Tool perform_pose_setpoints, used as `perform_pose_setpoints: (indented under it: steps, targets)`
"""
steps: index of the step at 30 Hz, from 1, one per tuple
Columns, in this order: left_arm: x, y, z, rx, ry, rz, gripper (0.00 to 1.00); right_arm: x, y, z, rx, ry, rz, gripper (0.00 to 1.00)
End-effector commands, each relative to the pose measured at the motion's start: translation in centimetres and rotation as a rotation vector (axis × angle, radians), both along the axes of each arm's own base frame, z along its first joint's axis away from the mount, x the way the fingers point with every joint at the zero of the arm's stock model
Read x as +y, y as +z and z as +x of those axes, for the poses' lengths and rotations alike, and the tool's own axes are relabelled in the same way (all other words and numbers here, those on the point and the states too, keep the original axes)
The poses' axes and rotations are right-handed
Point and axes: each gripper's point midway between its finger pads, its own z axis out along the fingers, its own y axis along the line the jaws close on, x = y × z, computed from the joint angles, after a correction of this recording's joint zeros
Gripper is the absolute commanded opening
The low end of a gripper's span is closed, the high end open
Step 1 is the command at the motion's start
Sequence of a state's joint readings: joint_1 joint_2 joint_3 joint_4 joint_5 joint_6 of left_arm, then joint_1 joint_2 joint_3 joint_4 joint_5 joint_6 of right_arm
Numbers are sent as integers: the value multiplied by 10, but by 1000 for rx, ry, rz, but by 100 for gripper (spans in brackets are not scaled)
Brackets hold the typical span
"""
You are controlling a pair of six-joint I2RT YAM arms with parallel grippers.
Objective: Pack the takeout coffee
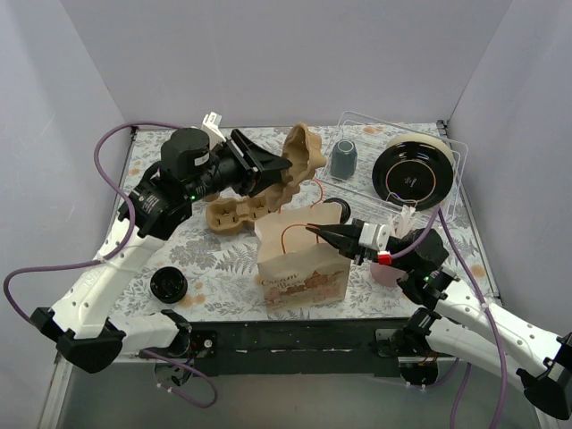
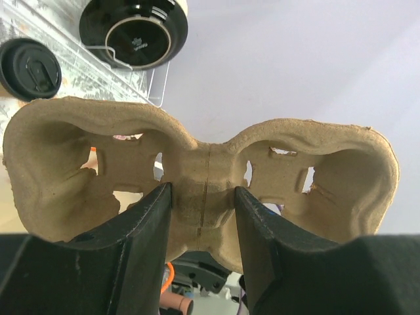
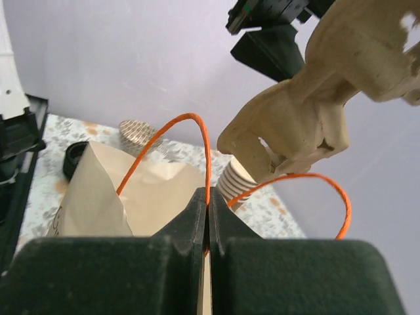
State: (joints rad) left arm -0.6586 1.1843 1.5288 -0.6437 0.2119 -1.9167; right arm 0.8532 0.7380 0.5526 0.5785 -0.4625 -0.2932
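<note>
The left claw (image 2: 200,197) is clamped on the middle of a pulp carrier (image 2: 315,170), held off the surface. The right claw (image 3: 208,197) is pinched together on the bag's (image 1: 299,264) orange handle (image 3: 197,125). The coffee (image 2: 29,69), upper left in the left wrist view, waits unpacked. Next, probably, the carrier must go squarely into the bag's mouth.

The top view looks down from high behind the near edge over the whole surface (image 1: 223,268). The left wrist view sits close behind the left hand (image 2: 201,197), facing the pulp carrier (image 2: 341,190). The right wrist view looks past the right hand (image 3: 208,197), over the paper bag (image 3: 157,190), toward that carrier.
</note>
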Motion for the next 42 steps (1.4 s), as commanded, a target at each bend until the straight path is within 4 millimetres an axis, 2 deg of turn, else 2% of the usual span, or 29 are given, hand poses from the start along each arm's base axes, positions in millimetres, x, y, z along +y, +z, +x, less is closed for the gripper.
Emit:
perform_pose_setpoints:
  steps: [1,2,3,5,8,12,16,17,18,19,21,22,24,26,28,30,31,32,35,36,37,38,39,42]
  targets:
    - [7,35,6,-115,35,26,16,-13,45,0,-169,-70,170,1]
    - [8,35,9,-117,44,44,16,-14,43,2,-168,-85,176,1]
    - [8,34,17,-120,68,66,17,-18,51,5,-188,-117,213,1]
    - [13,42,20,-155,89,92,17,-18,49,12,-189,-147,219,1]
    - [17,37,29,-160,131,136,17,-19,50,19,-195,-195,245,1]
    - [26,24,33,-116,184,166,16,-15,44,13,-202,-159,227,1]
    - [23,7,14,5,137,111,9,-15,23,5,-179,-131,176,1]
    - [24,15,1,7,114,57,11,-17,20,5,-175,-134,173,1]
    - [22,5,-2,69,112,22,12,-18,18,6,-171,-142,172,1]
    - [19,2,-7,91,92,-5,13,-19,11,6,-163,-145,163,1]
    - [14,8,-23,140,34,-87,14,-20,8,6,-150,-145,165,1]
    - [11,-8,-25,186,22,-85,14,-19,7,6,-143,-142,162,1]
    - [13,-11,-34,208,13,-111,14,-18,5,5,-136,-135,162,1]
    - [14,-19,-37,245,20,-141,13,-18,3,5,-132,-137,159,1]
    - [19,-10,-42,237,30,-181,13,-19,1,7,-125,-149,157,1]
    - [27,-3,-38,190,70,-179,14,-18,-1,8,-95,-151,154,1]
    - [31,-6,-36,179,92,-152,14,-18,-1,9,-65,-151,149,1]
    - [34,-3,-33,160,115,-142,14,-18,-1,11,-37,-154,139,3]
    - [33,-6,-25,103,123,-94,16,-19,-1,10,72,-147,107,27]
    - [32,-7,-22,82,120,-79,16,-24,11,5,79,-141,128,29]
    - [32,-9,-19,68,128,-70,16,-24,4,4,140,-137,96,31]
    - [32,-10,-17,55,130,-62,16,-26,5,3,170,-140,91,39]
    - [32,-13,-15,26,126,-35,16,-31,10,3,199,-153,95,43]
    - [33,-13,-8,-27,138,8,17,-38,13,-1,296,-170,40,48]
